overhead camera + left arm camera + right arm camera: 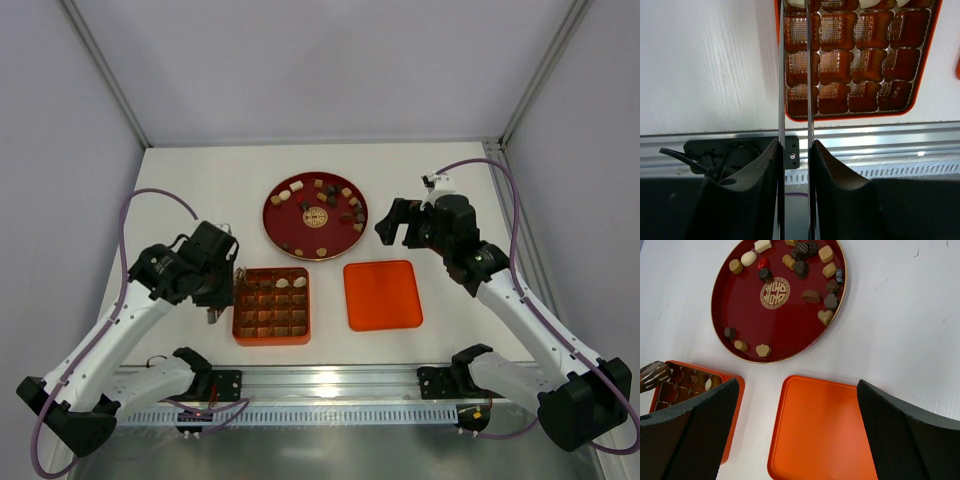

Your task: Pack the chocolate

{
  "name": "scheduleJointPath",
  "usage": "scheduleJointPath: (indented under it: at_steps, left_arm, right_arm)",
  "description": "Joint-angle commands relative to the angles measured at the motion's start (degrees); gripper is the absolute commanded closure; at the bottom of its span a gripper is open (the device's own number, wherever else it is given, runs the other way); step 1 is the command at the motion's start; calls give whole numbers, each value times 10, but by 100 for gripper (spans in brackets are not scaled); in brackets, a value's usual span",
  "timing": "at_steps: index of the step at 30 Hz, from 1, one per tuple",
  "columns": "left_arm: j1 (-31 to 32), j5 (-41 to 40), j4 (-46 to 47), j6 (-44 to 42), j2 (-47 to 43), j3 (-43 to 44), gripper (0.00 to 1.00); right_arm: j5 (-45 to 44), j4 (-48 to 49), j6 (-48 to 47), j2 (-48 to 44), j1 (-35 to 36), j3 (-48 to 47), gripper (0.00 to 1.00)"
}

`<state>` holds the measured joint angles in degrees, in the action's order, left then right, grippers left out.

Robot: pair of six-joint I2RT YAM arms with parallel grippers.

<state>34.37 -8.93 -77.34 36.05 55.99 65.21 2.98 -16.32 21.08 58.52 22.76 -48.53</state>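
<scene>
At 12 o'clock of box: plate bearing most chocolate, unpacked. In box, a few pieces along far row only; other cells bare. Lid off, at 3 o'clock of box. Left gripper at 9 o'clock of box, fingers narrow, clamping tweezers. Right gripper at 3 o'clock of plate, wide, empty. Judged early: bulk of packing and lidding outstanding.

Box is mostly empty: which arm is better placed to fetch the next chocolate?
Left, probably: the left gripper holds thin tongs suited to tiny chocolates, close by the box. The right gripper hangs open beside the plate, empty and wide.
</scene>
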Motion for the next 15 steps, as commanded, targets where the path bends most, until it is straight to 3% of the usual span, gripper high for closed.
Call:
scheduleJointPath:
  at_steps: [1, 15]
  left_arm:
    - [-2, -14, 20, 7, -4, 4, 69]
    - [-2, -15, 22, 0, 5, 9, 65]
  right_arm:
    - [3, 24, -1, -5, 3, -11, 0]
    - [1, 23, -1, -6, 4, -9, 0]
